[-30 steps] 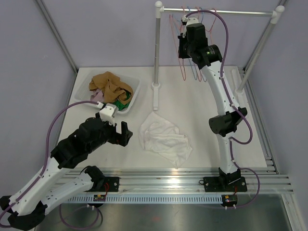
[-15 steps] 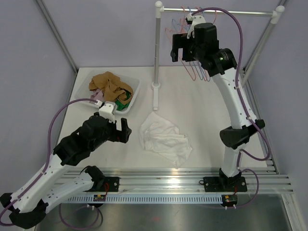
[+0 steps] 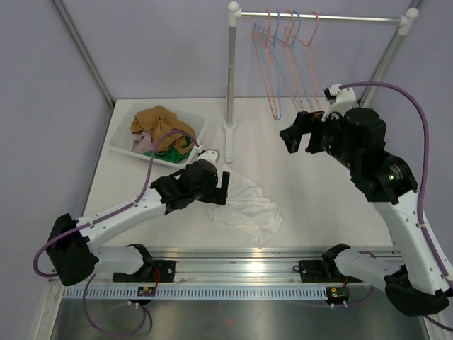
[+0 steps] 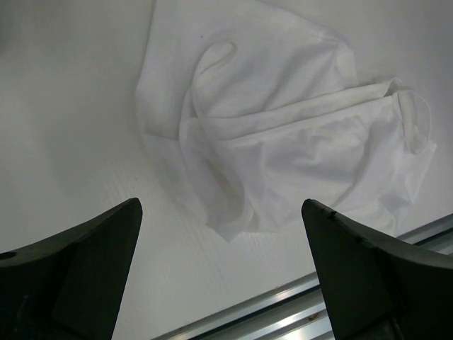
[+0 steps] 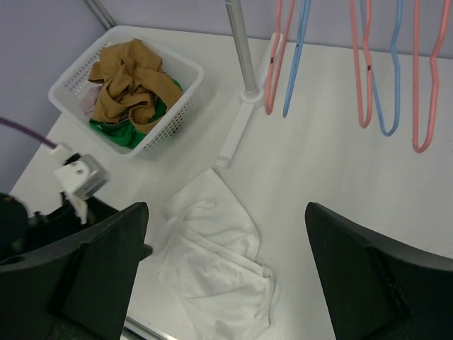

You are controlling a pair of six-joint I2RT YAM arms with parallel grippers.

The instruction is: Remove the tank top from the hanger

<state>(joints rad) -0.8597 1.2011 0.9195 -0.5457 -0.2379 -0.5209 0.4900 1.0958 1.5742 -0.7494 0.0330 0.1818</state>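
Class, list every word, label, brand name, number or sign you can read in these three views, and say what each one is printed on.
No readable text in any view.
White tank top: plain, no print or visible tag.
Laundry basket and hangers: no markings.
Small boards on the front rail: any print is too small to read.
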